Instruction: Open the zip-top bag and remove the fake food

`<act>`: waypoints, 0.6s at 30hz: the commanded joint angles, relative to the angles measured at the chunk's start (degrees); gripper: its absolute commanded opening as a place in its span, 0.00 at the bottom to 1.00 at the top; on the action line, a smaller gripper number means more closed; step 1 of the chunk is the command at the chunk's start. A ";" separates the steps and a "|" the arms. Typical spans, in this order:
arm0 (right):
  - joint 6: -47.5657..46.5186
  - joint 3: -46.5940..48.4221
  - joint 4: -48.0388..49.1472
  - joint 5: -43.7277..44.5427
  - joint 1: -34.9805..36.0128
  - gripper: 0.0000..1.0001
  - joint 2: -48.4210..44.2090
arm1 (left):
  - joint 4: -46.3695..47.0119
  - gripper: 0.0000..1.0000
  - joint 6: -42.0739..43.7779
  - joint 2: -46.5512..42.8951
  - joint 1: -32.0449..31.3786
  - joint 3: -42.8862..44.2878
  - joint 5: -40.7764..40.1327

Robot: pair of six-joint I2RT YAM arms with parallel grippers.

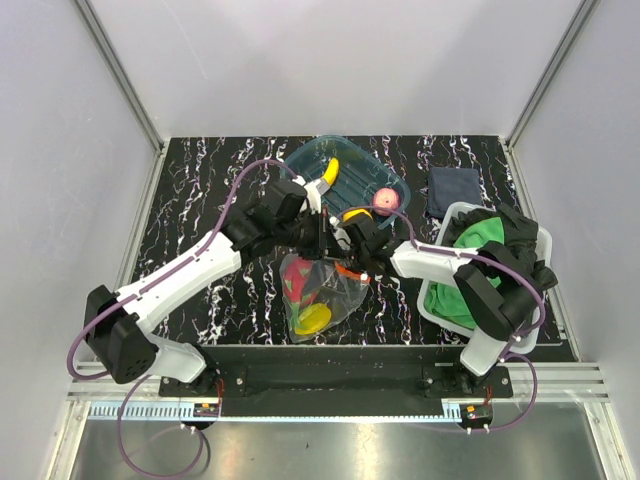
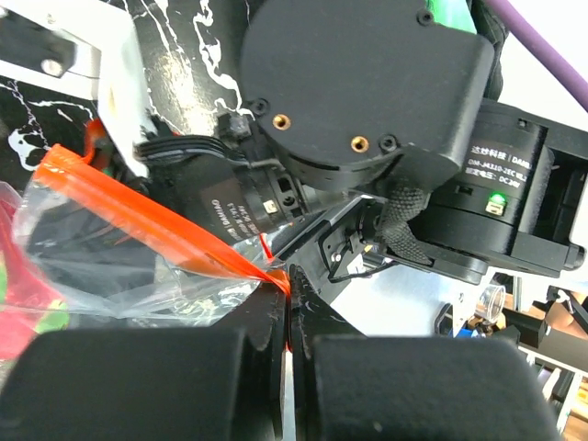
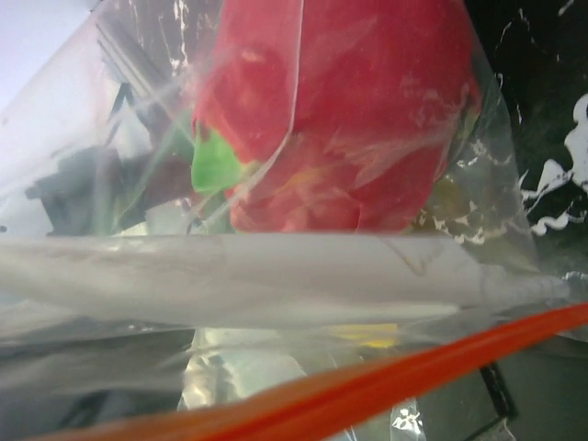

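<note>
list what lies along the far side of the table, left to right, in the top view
yellow banana → pink ball → dark blue cloth; the first two lie in the teal tray

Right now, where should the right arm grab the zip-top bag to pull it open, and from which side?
I'd grip the free lip of the red-orange zip strip, coming from the right, opposite the left gripper, whose jaws pinch one end. The strip is a firm ridge; the rest of the zip-top bag is slack film.

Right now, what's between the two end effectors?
The zip-top bag: its red-orange zip strip runs from the left end effector toward the right end effector. Clearest in the left wrist view.
</note>
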 commanded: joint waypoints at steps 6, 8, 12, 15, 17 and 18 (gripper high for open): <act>0.12 2.65 4.20 5.07 1.16 0.77 5.23 | 6.53 0.00 -2.31 -0.36 -1.80 -1.26 2.32; 0.21 2.56 4.20 6.13 1.16 0.76 5.14 | 6.53 0.00 -2.31 -0.54 -1.80 -1.79 2.06; 0.47 2.21 4.29 7.98 1.07 0.53 4.79 | 6.62 0.00 -2.22 -1.59 -1.71 -3.19 1.71; 0.47 1.86 4.20 8.77 1.16 0.41 4.27 | 6.79 0.00 -2.31 -2.29 -1.80 -4.16 1.62; 0.38 1.51 6.05 9.04 1.16 0.30 3.74 | 6.70 0.00 -2.22 -2.91 -1.80 -4.78 1.27; 0.21 1.33 6.22 9.39 1.16 0.27 3.48 | 6.79 0.00 -2.22 -3.08 -1.80 -5.21 1.27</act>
